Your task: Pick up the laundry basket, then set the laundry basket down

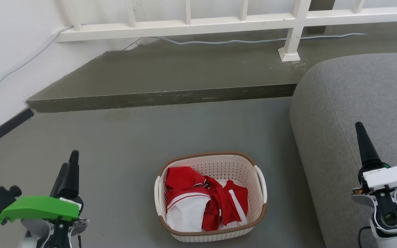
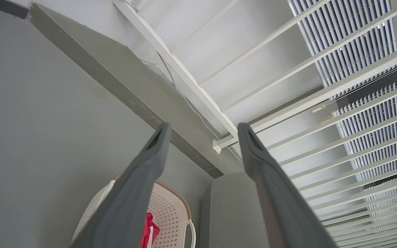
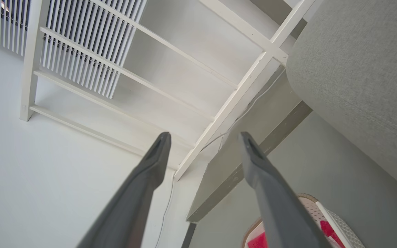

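The laundry basket (image 1: 253, 172) stands on the grey floor low in the middle of the head view. It is cream-white and perforated, with a brown woven rim and two white side handles. Red and white clothes (image 1: 202, 203) lie in it. My left gripper (image 1: 69, 160) hovers open to the basket's left, well apart from it. My right gripper (image 1: 359, 126) is open over the sofa, to the basket's right. The left wrist view shows open fingers (image 2: 203, 127) with the basket (image 2: 171, 213) below them. In the right wrist view the gripper (image 3: 204, 136) is open, with the basket (image 3: 341, 227) at the bottom right corner.
A grey sofa (image 1: 357, 103) sits a little way off the basket's right side. Behind the basket a raised concrete step (image 1: 164, 75) crosses the floor, with a white railing (image 1: 184, 24) and a loose cable (image 1: 253, 40) on it. A white wall (image 1: 5, 51) runs along the left.
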